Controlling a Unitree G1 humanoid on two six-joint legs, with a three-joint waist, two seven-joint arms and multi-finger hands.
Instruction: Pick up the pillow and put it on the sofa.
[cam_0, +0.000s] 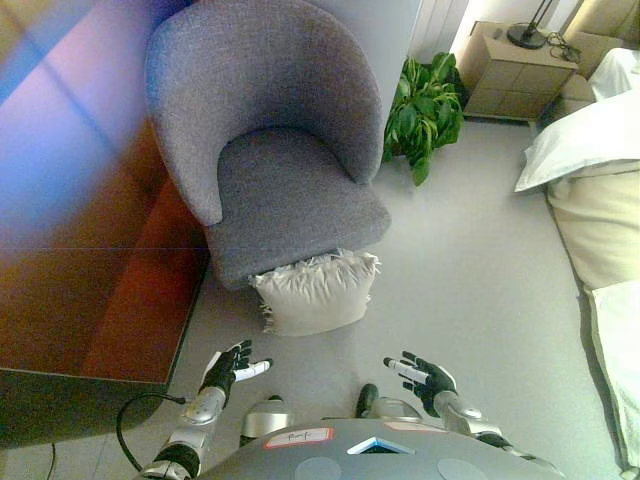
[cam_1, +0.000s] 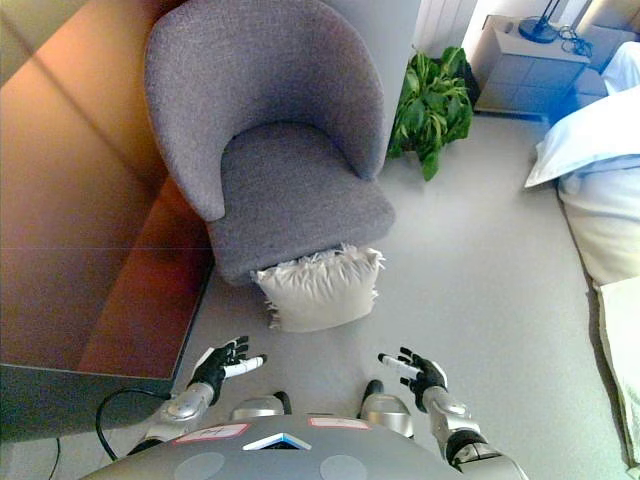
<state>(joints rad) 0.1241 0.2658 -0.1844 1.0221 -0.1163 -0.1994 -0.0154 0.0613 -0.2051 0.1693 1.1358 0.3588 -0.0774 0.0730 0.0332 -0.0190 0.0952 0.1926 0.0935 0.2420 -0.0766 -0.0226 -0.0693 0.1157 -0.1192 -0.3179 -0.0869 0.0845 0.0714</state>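
A cream pillow with a fringed top edge stands on the grey floor, leaning against the front of a grey upholstered armchair. My left hand hovers low at the pillow's near left, fingers spread and open, holding nothing. My right hand is at the pillow's near right, also open and empty. Both hands are a short way in front of the pillow and apart from it. The chair seat is bare.
A dark wooden desk runs along the left beside the chair. A green potted plant stands behind the chair on the right. A bed with white bedding fills the right edge, with a bedside cabinet at the far right.
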